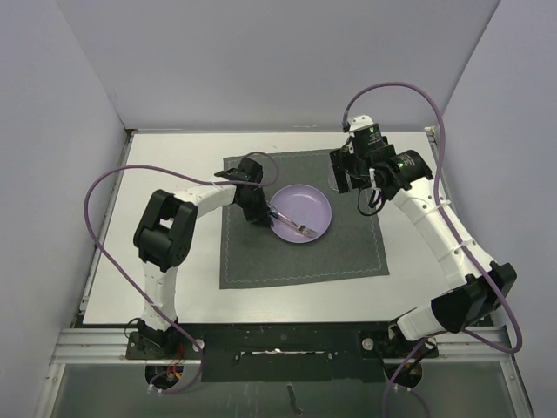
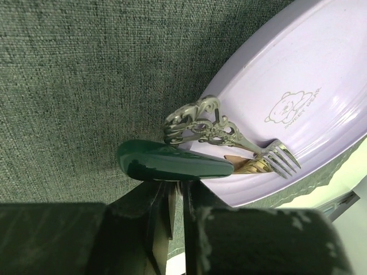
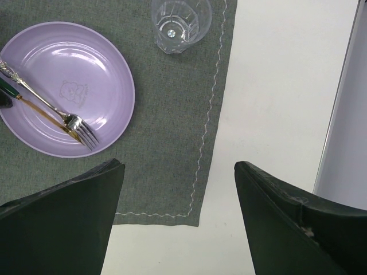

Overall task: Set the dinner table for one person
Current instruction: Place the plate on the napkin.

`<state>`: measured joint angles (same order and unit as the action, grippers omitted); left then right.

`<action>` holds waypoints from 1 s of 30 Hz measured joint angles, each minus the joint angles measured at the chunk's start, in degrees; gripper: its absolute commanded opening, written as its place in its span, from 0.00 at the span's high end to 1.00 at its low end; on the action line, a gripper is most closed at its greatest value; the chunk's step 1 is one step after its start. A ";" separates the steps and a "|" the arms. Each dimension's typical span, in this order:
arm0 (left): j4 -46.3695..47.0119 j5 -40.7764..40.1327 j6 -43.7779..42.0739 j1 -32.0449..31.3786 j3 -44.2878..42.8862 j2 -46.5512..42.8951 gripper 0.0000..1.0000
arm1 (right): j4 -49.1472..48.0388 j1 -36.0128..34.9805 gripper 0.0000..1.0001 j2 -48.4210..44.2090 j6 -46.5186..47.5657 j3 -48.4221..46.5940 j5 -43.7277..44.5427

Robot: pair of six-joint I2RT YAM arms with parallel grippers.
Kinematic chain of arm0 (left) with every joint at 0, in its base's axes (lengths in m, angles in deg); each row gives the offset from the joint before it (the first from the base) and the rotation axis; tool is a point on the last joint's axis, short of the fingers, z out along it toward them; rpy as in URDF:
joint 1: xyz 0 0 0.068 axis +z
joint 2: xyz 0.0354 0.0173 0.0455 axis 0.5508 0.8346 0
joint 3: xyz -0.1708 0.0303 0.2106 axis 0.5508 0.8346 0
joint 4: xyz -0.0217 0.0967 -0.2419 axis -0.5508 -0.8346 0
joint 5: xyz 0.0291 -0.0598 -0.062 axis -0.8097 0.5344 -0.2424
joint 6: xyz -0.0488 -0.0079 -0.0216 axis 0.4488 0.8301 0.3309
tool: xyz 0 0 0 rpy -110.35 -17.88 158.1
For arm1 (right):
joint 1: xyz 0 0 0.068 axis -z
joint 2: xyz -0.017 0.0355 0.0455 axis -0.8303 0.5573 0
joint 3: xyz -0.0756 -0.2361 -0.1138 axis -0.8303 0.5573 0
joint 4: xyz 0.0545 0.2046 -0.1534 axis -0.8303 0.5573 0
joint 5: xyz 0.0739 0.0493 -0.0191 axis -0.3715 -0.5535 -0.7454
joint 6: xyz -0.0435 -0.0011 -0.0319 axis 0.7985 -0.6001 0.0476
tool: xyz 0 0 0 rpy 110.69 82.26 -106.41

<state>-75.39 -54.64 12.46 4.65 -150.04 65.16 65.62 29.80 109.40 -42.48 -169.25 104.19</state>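
A lilac plate [image 1: 306, 202] sits on the dark grey placemat [image 1: 296, 261] on the white dinner table [image 1: 174, 157]. An ornate silver fork [image 2: 229, 134] lies in the plate across a green-handled utensil [image 2: 172, 163] with a gold end. My left gripper [image 2: 178, 186] is at the plate's left rim [image 1: 258, 213]. Its jaws are nearly together, tips against the green handle. My right gripper [image 3: 178, 165] is open and empty, high over the placemat's right edge [image 1: 352, 178]. A clear glass [image 3: 180, 23] stands on the placemat beyond the plate [image 3: 86, 63].
White walls enclose the table on the left, back and right. The metal rail [image 1: 278, 335] runs along the near edge. Bare tabletop [image 3: 275, 114] lies right of the placemat. Purple cables loop above both arms.
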 measured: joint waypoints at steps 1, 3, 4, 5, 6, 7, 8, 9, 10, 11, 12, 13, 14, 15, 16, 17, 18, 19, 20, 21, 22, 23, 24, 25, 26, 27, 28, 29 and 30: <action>-0.07 0.04 0.00 0.00 0.00 0.00 0.89 | 0.00 0.00 0.20 0.00 0.00 0.00 0.02; -0.13 0.09 -0.09 0.00 -0.02 0.00 0.88 | 0.00 -0.02 0.20 0.00 0.00 0.00 0.04; -0.13 0.17 -0.07 0.00 -0.02 0.00 0.88 | 0.00 -0.02 0.20 0.00 0.00 0.00 0.04; -0.15 0.22 -0.13 0.00 -0.02 -0.02 0.88 | 0.00 -0.02 0.20 0.00 0.00 0.00 0.09; -0.15 0.24 -0.20 0.00 -0.02 -0.02 0.88 | 0.00 -0.02 0.20 0.00 0.00 0.00 0.13; -0.17 0.26 -0.22 0.00 -0.04 -0.02 0.88 | 0.00 -0.04 0.20 0.00 0.00 0.00 0.15; -0.35 0.26 -0.24 0.00 -0.15 -0.02 0.88 | 0.00 -0.04 0.20 0.00 0.00 0.00 0.15; -0.52 0.26 -0.28 0.00 -0.35 -0.02 0.88 | 0.02 -0.09 0.21 0.02 0.00 0.00 0.17; -0.79 0.26 -0.33 0.00 -0.57 -0.02 0.88 | 0.02 -0.11 0.20 0.02 0.00 0.00 0.17; -0.90 0.26 -0.39 0.00 -0.76 -0.02 0.87 | 0.02 -0.15 0.20 0.02 0.00 0.00 0.17; -1.01 0.24 -0.46 0.00 -0.90 -0.02 0.87 | 0.00 -0.20 0.20 0.02 0.00 0.00 0.17; -1.07 0.24 -0.46 0.00 -0.90 -0.02 0.87 | 0.00 -0.31 0.21 0.02 0.00 0.00 0.17; -1.31 0.22 -0.48 0.00 -0.92 -0.04 0.87 | 0.02 -0.37 0.21 0.02 0.00 0.00 0.17; -1.53 0.22 -0.48 0.00 -0.94 -0.07 0.87 | 0.00 -0.39 0.21 0.02 0.00 0.00 0.17; -1.75 0.22 -0.48 0.00 -1.03 -0.07 0.87 | 0.02 -0.42 0.21 0.02 0.00 0.00 0.17; -2.12 0.20 -0.52 0.00 -1.27 -0.09 0.87 | 0.02 -0.44 0.21 0.02 -0.02 0.00 0.17; -2.38 0.17 -0.55 0.02 -1.44 -0.15 0.87 | 0.04 -0.52 0.21 0.02 -0.02 0.00 0.17; -2.69 0.04 -0.66 0.02 -1.60 -0.28 0.87 | 0.04 -0.72 0.21 0.02 -0.07 0.00 0.20; -3.02 -0.09 -0.74 0.07 -1.60 -0.63 0.87 | 0.04 -0.79 0.21 0.02 -0.13 0.00 0.20; -3.39 -0.20 -0.79 0.09 -1.60 -0.98 0.87 | 0.07 -0.96 0.21 0.02 -0.20 0.00 0.20; -3.72 -0.26 -0.94 0.13 -1.60 -1.53 0.87 | 0.09 -1.18 0.21 0.02 -0.26 0.00 0.20; -3.85 -0.33 -1.05 0.17 -1.60 -1.92 0.87 | 0.11 -1.46 0.21 0.02 -0.39 0.00 0.22; -4.00 -0.31 -1.14 0.26 -1.60 -2.51 0.87 | 0.17 -1.75 0.21 0.02 -0.46 0.00 0.24; -4.04 -0.31 -1.16 0.35 -1.60 -3.04 0.87 | 0.28 -2.08 0.21 0.02 -0.61 0.00 0.28; -4.02 -0.28 -1.14 0.42 -1.60 -3.54 0.87 | 0.39 -2.36 0.21 0.02 -0.68 0.00 0.37; -4.02 -0.31 -1.16 0.46 -1.57 -4.07 0.87 | 0.52 -2.71 0.21 0.02 -0.85 0.00 0.46; -4.02 -0.31 -1.16 0.50 -1.55 -4.55 0.87 | 0.68 -3.08 0.21 0.02 -1.01 0.00 0.57; -4.02 -0.31 -1.14 0.55 -1.51 -5.14 0.87 | 0.85 -3.41 0.21 0.02 -1.16 0.00 0.68; -4.04 -0.31 -1.16 0.66 -1.44 -5.66 0.87 | 1.05 -3.72 0.21 0.00 -1.31 0.00 0.81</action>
<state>-79.43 -54.94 11.30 5.30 -151.49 59.50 66.67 26.09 109.40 -43.79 -169.25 105.00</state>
